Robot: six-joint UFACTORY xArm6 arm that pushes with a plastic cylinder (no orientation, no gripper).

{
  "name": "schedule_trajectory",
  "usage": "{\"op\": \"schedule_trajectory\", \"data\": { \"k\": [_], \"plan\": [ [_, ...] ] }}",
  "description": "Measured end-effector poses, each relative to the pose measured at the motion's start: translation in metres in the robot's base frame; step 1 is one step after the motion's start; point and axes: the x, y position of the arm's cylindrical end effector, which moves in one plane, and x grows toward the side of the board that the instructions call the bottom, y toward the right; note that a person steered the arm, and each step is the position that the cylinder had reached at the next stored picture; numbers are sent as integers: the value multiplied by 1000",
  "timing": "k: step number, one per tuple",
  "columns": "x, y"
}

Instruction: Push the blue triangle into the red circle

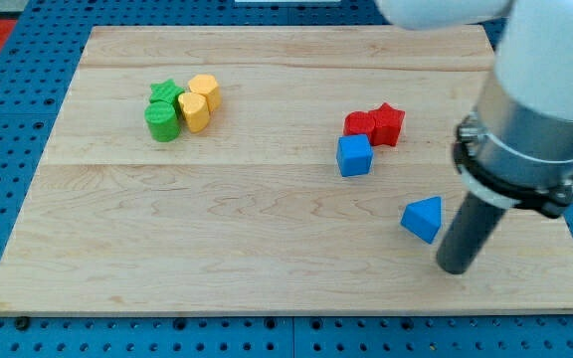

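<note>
The blue triangle (424, 218) lies on the wooden board at the lower right. My tip (456, 268) rests on the board just to the right of it and slightly below, very close to its right side. The red circle (360, 123) sits above and to the left of the triangle, touching a red star (389, 123) on its right. A blue cube (354, 155) stands directly below the red circle, between it and the triangle.
A green star (166, 93), a green cylinder (162, 121) and two yellow blocks (199, 102) cluster at the upper left. The board's right edge (555, 179) is close to my arm.
</note>
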Motion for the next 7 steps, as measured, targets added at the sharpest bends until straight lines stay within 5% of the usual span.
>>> {"op": "schedule_trajectory", "data": {
  "k": [3, 6, 7],
  "plan": [
    [-91, -32],
    [-23, -27],
    [-41, -52]
  ]
}}
